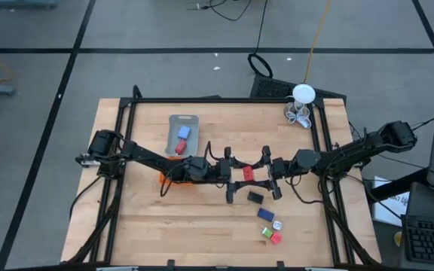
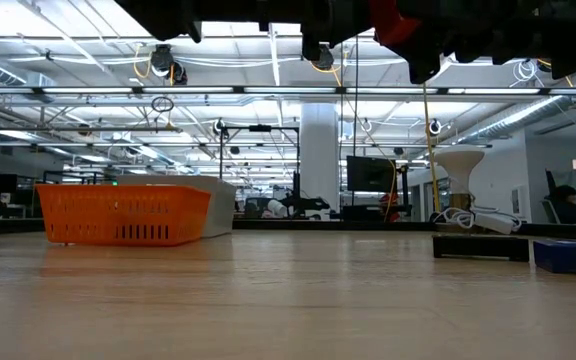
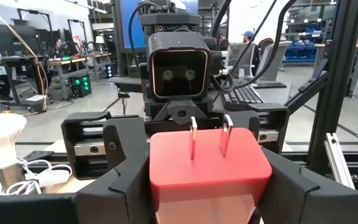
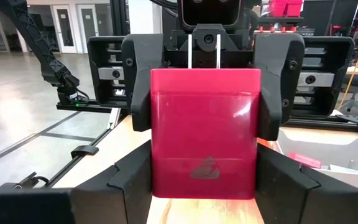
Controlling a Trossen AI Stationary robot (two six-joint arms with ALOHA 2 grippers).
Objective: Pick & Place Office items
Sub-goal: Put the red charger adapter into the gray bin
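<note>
Red block (image 1: 246, 173) with silver prongs, black piece (image 1: 255, 198), blue piece (image 1: 265, 214), orange tray (image 2: 123, 214), grey tray (image 1: 184, 134), pale wood table (image 1: 202, 233)

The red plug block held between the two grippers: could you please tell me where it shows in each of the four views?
High view: the red plug block sits mid-table between the left gripper and right gripper.
Low view: a red corner at the top edge, right of centre.
Left wrist view: bottom centre, prongs up.
Right wrist view: centre.
Shared landmark: the white round thing with wire loops, also in the low view and left wrist view.
</note>
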